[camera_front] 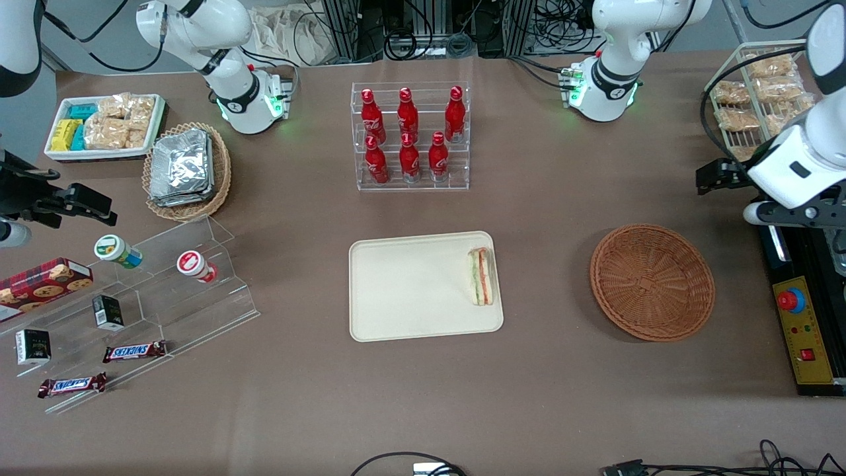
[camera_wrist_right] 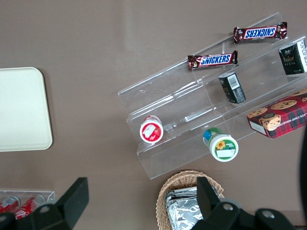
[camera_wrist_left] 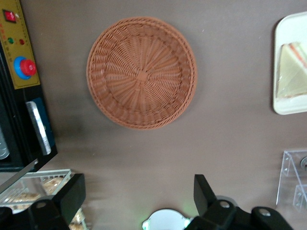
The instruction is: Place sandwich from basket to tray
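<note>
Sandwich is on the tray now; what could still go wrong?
The sandwich lies close to the rim of the tray nearest the empty basket, so a nudge could tip it off. The open gripper hangs above the table near the basket; a low sweep might clip it.

Around the gripper: snacks, bottles and a control box

The gripper (camera_front: 719,176) hangs at the working arm's end of the brown table (camera_front: 562,410). Just beside it, farther from the front camera, stands a wire rack (camera_front: 753,99) of bagged snacks. Nearer the camera than the gripper lies a yellow control box (camera_front: 807,330) with a red button (camera_front: 791,301). Well away from the gripper, toward the parked arm's end, a clear rack (camera_front: 410,135) holds six red bottles. Farthest from the gripper sit a tan wicker basket (camera_front: 224,164) of foil packs, a white bin (camera_front: 106,127) of snack packs, and a clear stepped shelf (camera_front: 185,291) carrying two cups, a cookie box (camera_front: 43,285), two small dark boxes and two Snickers bars (camera_front: 134,351)
</note>
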